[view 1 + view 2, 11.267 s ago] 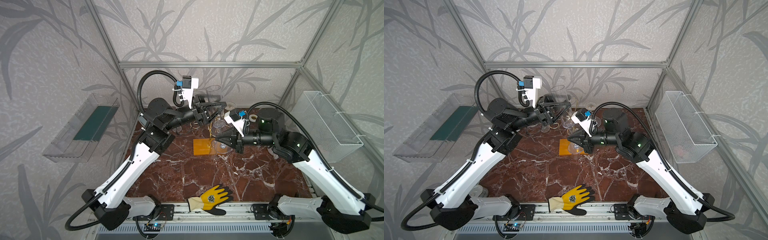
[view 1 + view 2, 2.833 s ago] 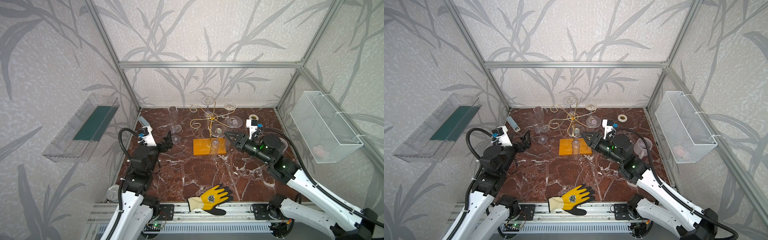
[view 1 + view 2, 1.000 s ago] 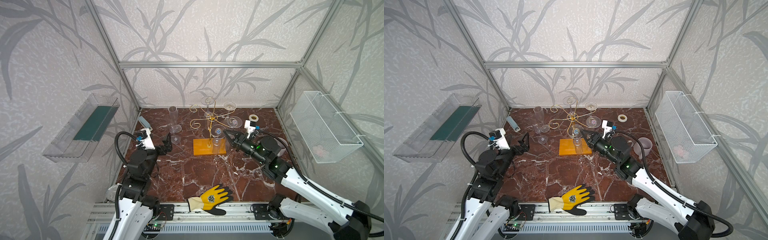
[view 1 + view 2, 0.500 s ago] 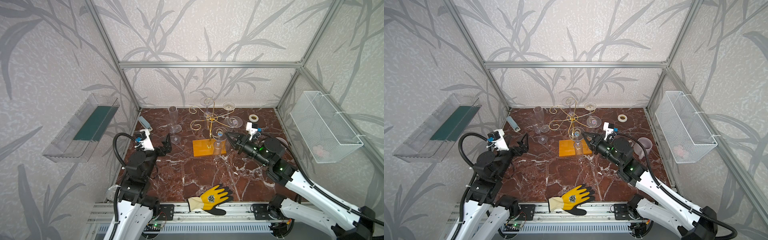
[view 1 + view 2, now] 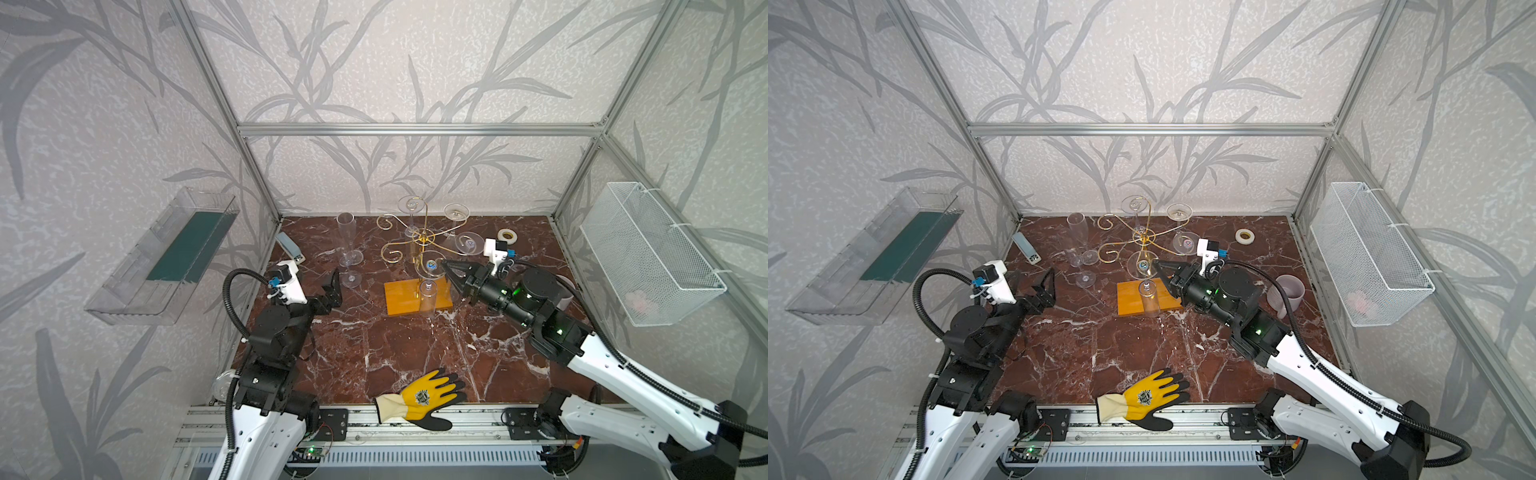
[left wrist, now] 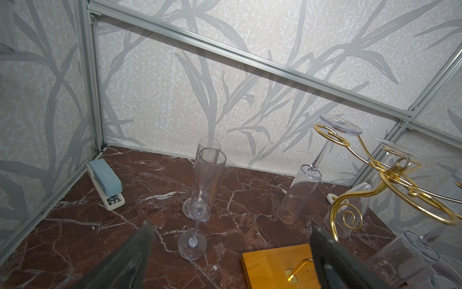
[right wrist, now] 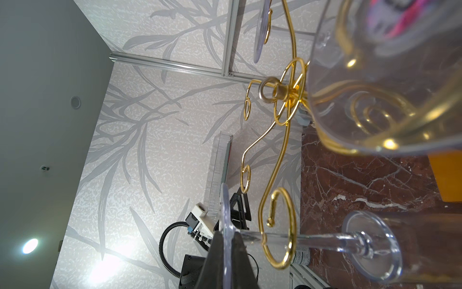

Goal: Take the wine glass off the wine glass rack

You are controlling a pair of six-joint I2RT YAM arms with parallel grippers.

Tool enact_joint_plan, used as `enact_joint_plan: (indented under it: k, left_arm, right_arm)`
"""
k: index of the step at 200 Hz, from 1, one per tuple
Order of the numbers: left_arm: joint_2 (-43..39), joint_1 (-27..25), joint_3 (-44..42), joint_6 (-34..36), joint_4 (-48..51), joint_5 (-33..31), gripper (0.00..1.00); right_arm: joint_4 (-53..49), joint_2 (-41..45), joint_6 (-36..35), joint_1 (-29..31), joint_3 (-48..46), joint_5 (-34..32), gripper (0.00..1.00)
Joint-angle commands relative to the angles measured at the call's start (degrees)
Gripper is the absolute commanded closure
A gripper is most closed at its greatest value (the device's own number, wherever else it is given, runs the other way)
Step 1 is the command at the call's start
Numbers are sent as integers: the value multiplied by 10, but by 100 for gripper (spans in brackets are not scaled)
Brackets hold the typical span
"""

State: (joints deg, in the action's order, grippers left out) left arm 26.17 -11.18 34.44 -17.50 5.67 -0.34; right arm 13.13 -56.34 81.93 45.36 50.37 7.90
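Right wrist view: right hand (image 7: 226, 237) grips the wine glass (image 7: 320, 239) foot; left hand (image 6: 231, 227) spread wide

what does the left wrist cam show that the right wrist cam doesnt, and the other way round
Only the left wrist view: a stapler by the wall and two standing glasses upright on the table.

Only the right wrist view: the right gripper shut on the round foot of a hanging glass, whose stem sits in one gold hook of the rack.

Both: the gold rack, its wooden base, the marble table, and the left gripper, open and empty.
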Motion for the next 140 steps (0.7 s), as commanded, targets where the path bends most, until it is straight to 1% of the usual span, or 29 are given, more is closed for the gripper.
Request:
enact_joint_plan:
  k: [1,25,60,100,140]
  left_arm:
    - [-8,0,7,6,5,-5,1]
    - [-9,1,8,8,6,-5,1]
    - [-9,0,9,10,6,-6,1]
    - [-7,0,9,11,3,-6,1]
    - [-6,0,10,11,4,-5,1]
  right_arm:
    - [33,-11,2,10,32,3,100]
    - [35,-24,4,10,44,-16,100]
    - [42,-27,11,10,45,-74,100]
    - [24,-12,6,8,41,-134,100]
    - [21,4,15,-1,27,-160,100]
